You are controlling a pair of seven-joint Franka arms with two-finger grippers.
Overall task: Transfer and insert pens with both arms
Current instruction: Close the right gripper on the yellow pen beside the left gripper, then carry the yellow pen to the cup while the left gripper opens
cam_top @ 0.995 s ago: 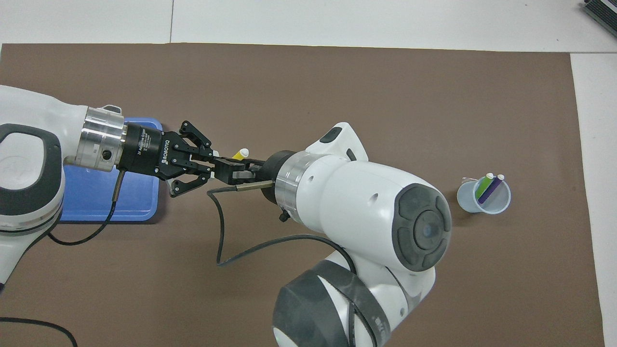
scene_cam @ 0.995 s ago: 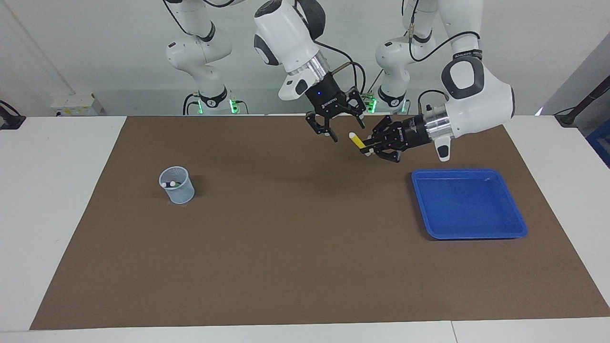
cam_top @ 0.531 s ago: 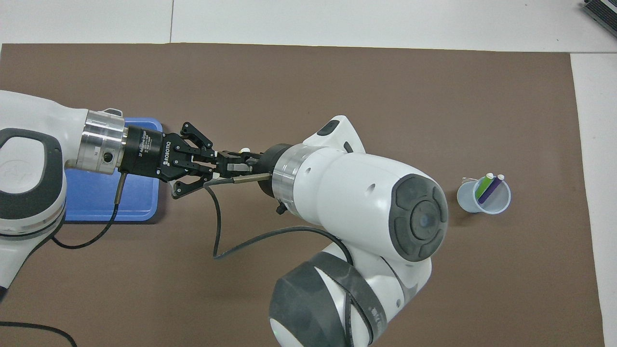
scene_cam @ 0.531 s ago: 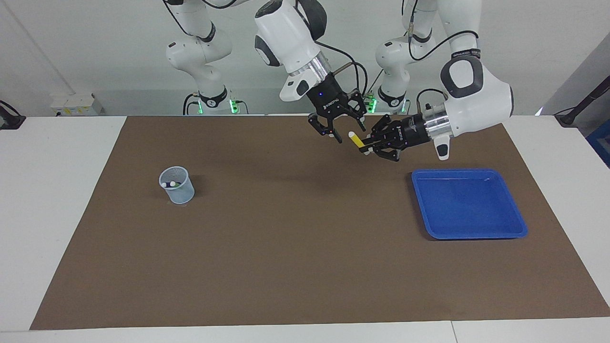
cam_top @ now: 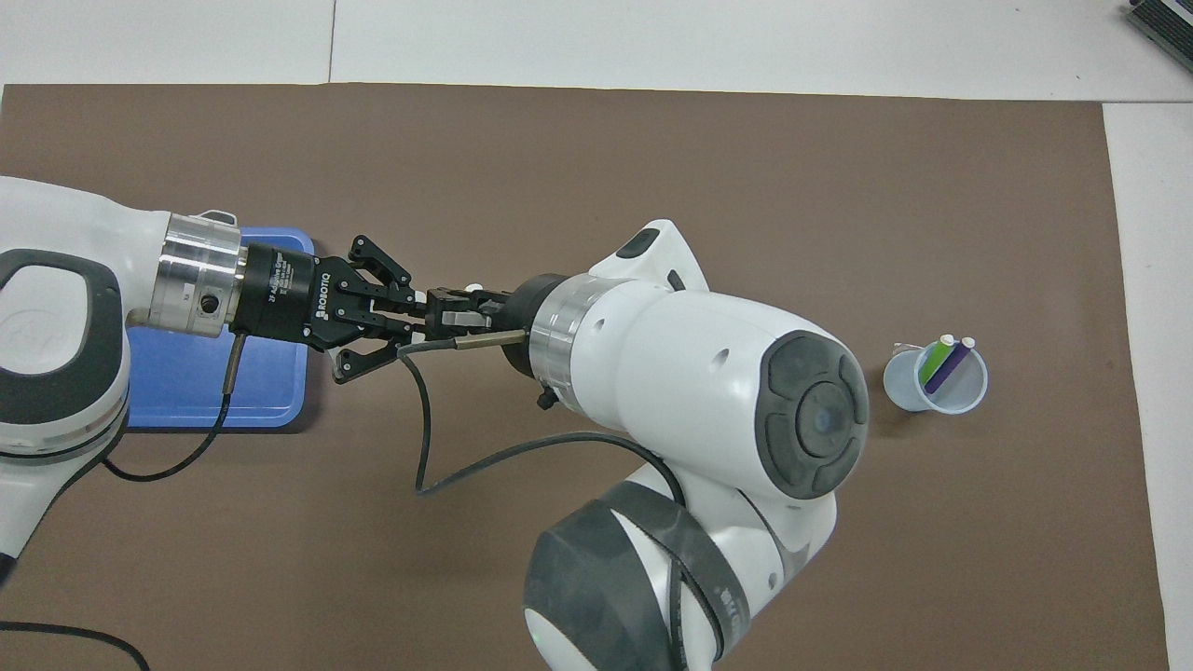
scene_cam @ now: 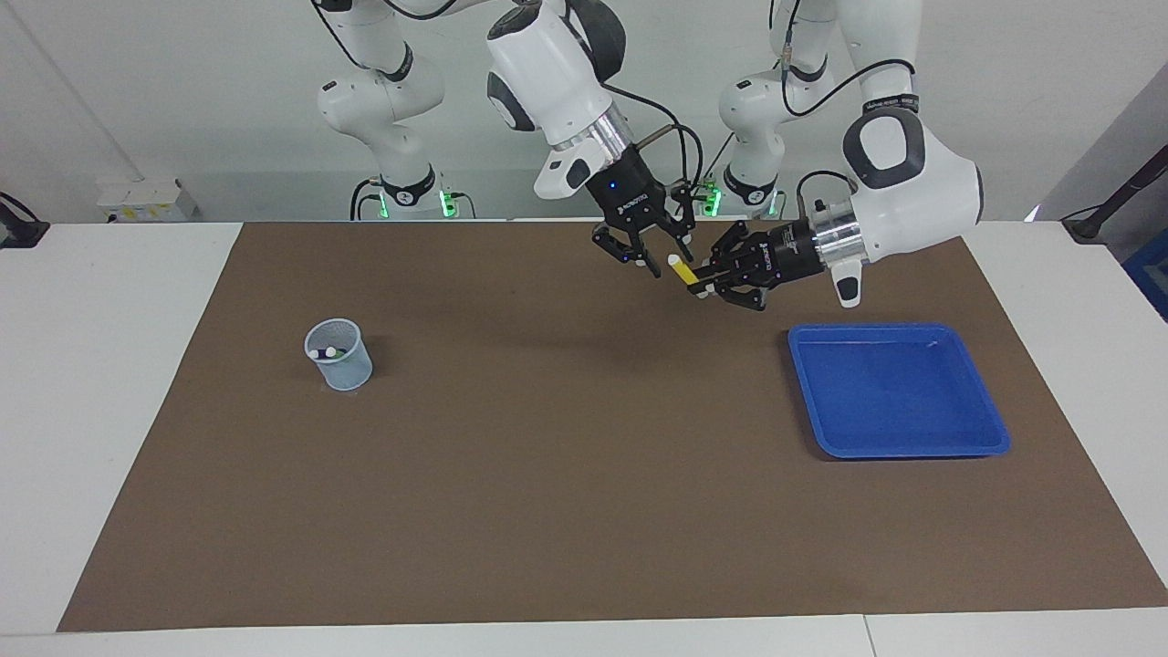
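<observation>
My left gripper [scene_cam: 701, 281] is shut on the lower part of the yellow pen [scene_cam: 681, 270] and holds it tilted in the air over the brown mat, near the robots. My right gripper [scene_cam: 669, 260] is open, with its fingers on either side of the pen's upper end. In the overhead view the two grippers meet tip to tip, left [cam_top: 410, 313] and right [cam_top: 449, 315], and only the pen's pale tip [cam_top: 475, 288] shows. The green pen [cam_top: 932, 362] and the purple pen [cam_top: 953, 363] stand in a pale cup [cam_top: 937, 391] toward the right arm's end.
A blue tray [scene_cam: 899, 390] lies on the mat toward the left arm's end, and it is partly covered by the left arm in the overhead view [cam_top: 186, 391]. The cup [scene_cam: 338, 360] stands alone on the brown mat [scene_cam: 566, 474].
My right gripper has moved toward the left gripper, and its fingers now straddle the yellow pen's upper end. The left gripper has stayed almost still with the pen.
</observation>
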